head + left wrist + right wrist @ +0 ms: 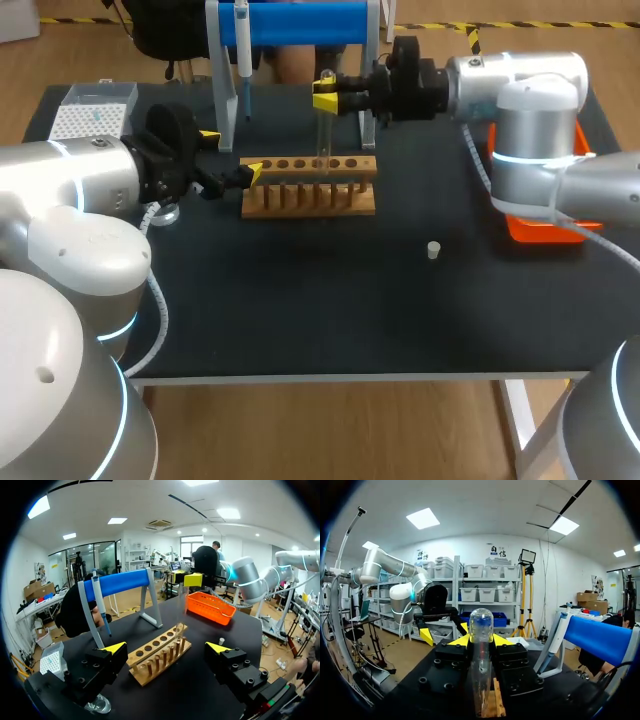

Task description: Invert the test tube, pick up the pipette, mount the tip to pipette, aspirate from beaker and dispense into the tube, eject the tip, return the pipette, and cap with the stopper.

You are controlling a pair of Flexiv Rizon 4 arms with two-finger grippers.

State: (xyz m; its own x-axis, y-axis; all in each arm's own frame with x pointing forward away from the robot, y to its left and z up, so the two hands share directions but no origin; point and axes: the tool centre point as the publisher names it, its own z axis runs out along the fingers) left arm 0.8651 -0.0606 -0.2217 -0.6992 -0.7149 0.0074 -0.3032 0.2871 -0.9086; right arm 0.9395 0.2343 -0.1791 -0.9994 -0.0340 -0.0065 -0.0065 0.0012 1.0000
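Note:
My right gripper [326, 93] is shut on a clear test tube [324, 135], held upright over the wooden rack [310, 188]. In the right wrist view the test tube [481, 645] stands between the fingers with its rounded end up. Its lower end is close over the rack's holes. My left gripper [229, 154] is open at the rack's left end, and in its own view the rack [159, 655] lies ahead of the left gripper [166, 648]. The pipette [243, 55] hangs on the blue stand [300, 22]. A small white stopper [433, 250] lies on the table.
A tip box [92, 112] sits at the back left corner. A glass beaker [165, 212] stands under my left arm. An orange tray [545, 230] is at the right edge, partly behind my right arm. The black table [330, 300] has open room in front.

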